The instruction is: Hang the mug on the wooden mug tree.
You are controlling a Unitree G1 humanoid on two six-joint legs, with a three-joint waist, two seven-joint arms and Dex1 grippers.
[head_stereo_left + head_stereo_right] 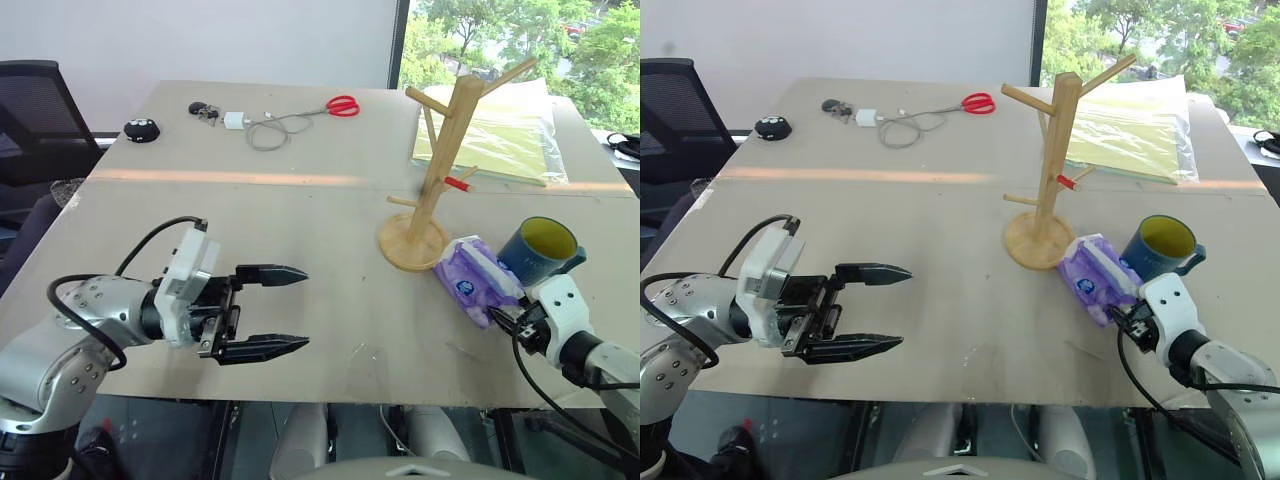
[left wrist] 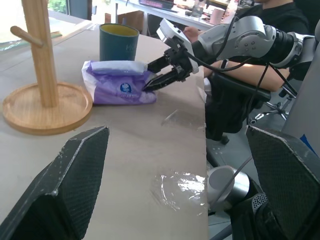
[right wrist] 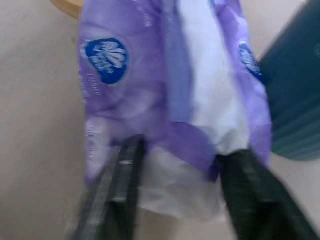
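Note:
The dark blue mug (image 1: pixel 540 250), yellow-green inside, stands upright near the table's right edge, its handle to the right. The wooden mug tree (image 1: pixel 440 170) stands just left of it, its pegs bare. A purple tissue pack (image 1: pixel 475 278) lies between the tree's base and the mug. My right gripper (image 1: pixel 500 318) is at the pack's near end, and its fingers (image 3: pixel 125 170) stand apart astride that end; the mug's wall (image 3: pixel 295 100) lies just beyond. My left gripper (image 1: pixel 305 308) hovers open and empty over the table's front left, pointing right.
Red scissors (image 1: pixel 342 105), a white charger with its cable (image 1: pixel 262 128), keys (image 1: pixel 205 110) and a small black object (image 1: pixel 141 130) lie at the far side. A yellow-green plastic folder (image 1: pixel 500 130) lies behind the tree. A person (image 2: pixel 260 10) sits beyond the right edge.

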